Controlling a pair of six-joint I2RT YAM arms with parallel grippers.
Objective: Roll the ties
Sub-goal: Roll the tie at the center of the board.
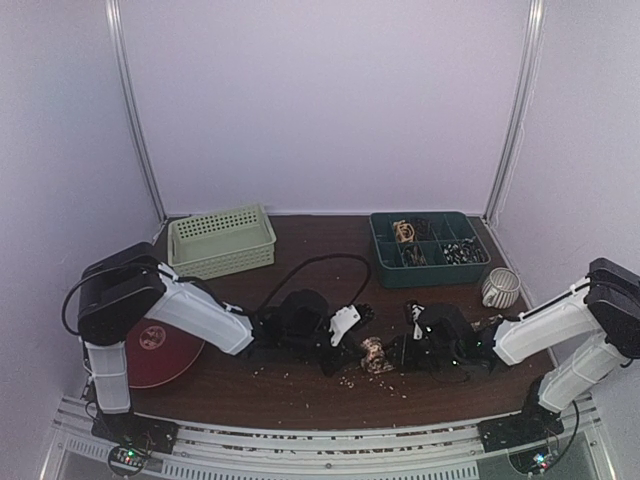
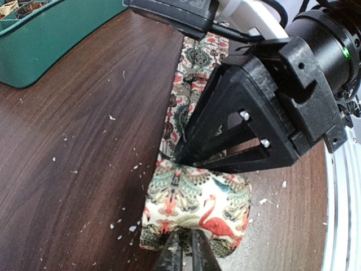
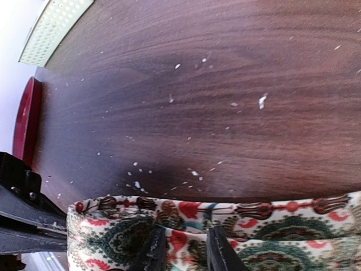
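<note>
Tie (image 2: 194,206): cream red-and-green patterned cloth necktie, part rolled on the dark wooden table (image 2: 84,141).
Left claw (image 2: 187,251): narrow, nipping roll's edge.
Right claw (image 3: 185,251): pinching flat band.
Tip: keep band taut, edges square.

Tie (image 2: 194,200) — cream, red-green print, seemingly half-rolled — on table (image 2: 73,141).

A robotics laboratory test cell is indicated: a dark brown wooden tabletop (image 1: 250,400) is enclosed by plain pale lilac wall panels (image 1: 320,100) framed with slim metal corner posts (image 1: 135,120), and white-and-black robot arms (image 1: 200,318) are bolted to a slotted metal rail (image 1: 320,445) along its near edge.
</note>
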